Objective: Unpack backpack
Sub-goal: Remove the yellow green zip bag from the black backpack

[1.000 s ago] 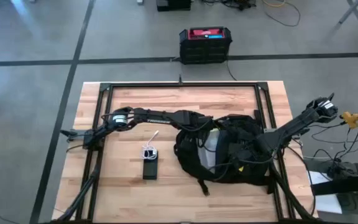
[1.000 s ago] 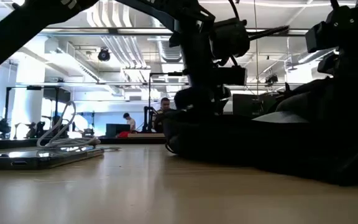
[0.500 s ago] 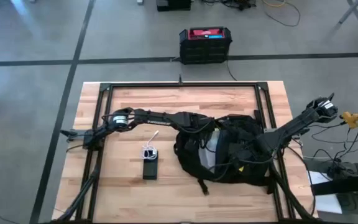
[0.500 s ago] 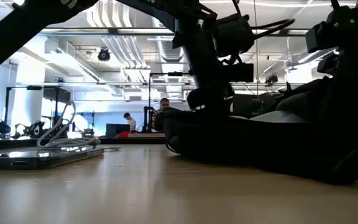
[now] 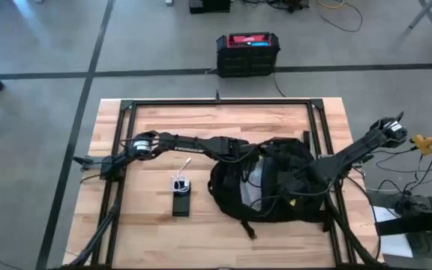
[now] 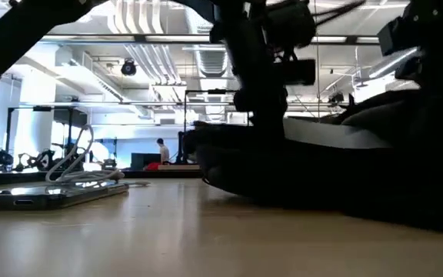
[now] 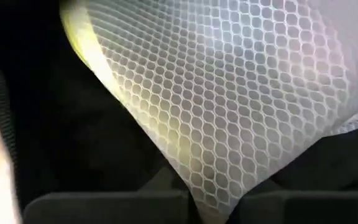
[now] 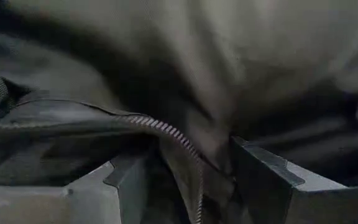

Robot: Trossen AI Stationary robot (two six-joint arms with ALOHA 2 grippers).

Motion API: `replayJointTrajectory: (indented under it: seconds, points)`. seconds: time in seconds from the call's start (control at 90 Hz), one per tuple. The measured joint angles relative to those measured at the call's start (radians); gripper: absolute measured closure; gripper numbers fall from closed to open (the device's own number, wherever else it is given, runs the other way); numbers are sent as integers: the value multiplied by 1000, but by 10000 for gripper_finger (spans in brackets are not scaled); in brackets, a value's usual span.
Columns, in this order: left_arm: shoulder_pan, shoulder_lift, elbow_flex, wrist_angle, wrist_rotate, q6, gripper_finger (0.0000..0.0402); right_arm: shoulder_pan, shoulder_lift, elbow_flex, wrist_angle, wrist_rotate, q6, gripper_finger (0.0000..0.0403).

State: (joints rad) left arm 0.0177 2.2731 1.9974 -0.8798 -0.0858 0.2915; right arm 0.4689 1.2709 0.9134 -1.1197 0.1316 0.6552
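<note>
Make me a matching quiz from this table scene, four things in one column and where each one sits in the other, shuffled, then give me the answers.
Things:
1. backpack
2. white cable
3. black box with red top
4. left gripper

Places:
A. on the floor beyond the table
B. coiled on the dark flat device left of the backpack
C. at the backpack's opening
D. on the table's right half, between the two arms

Pairs: 1-D, 2-B, 3-A, 4-C
</note>
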Motion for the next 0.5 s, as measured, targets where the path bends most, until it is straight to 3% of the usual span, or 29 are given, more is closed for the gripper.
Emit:
replayJointTrajectory:
  seconds: [0.189,0.5]
  points:
    - [15,-97,3,-49,-87,-66,392,3,0,144,-136,82,15,204]
    - [118,-298,-23,-49,-179,-135,393,13,0,224,-64,180,-6,204]
